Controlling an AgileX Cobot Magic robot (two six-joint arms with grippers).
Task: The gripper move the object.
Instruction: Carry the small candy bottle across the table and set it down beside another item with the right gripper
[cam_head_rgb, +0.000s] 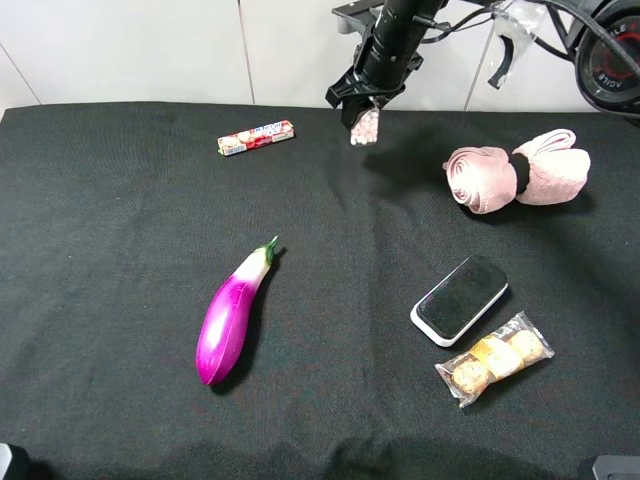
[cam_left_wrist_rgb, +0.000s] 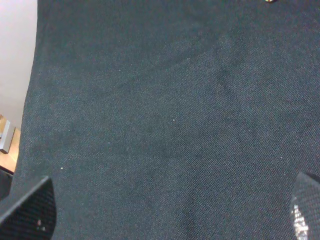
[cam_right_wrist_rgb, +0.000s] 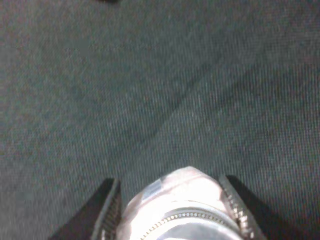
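Note:
My right gripper (cam_head_rgb: 362, 106), the black end tool on the thick black arm, is shut on the object, a small clear bottle of pale pink-white pellets (cam_head_rgb: 364, 127). It holds the bottle, hanging down, just above the black cloth near the table's far edge, right of the middle. In the right wrist view the bottle (cam_right_wrist_rgb: 182, 197) sits between the two black fingers (cam_right_wrist_rgb: 107, 212) of the gripper (cam_right_wrist_rgb: 172, 215). My left gripper (cam_left_wrist_rgb: 167, 212) is open and empty over bare black cloth; only its fingertips (cam_left_wrist_rgb: 30, 210) show.
A red-and-white candy roll (cam_head_rgb: 256, 137) lies left of the bottle. A purple eggplant (cam_head_rgb: 232, 315) lies at centre left. A pink rolled towel (cam_head_rgb: 515, 175), a black-and-white device (cam_head_rgb: 459, 299) and a snack packet (cam_head_rgb: 494, 358) lie at the right. The cloth's edge (cam_left_wrist_rgb: 27, 100) shows in the left wrist view.

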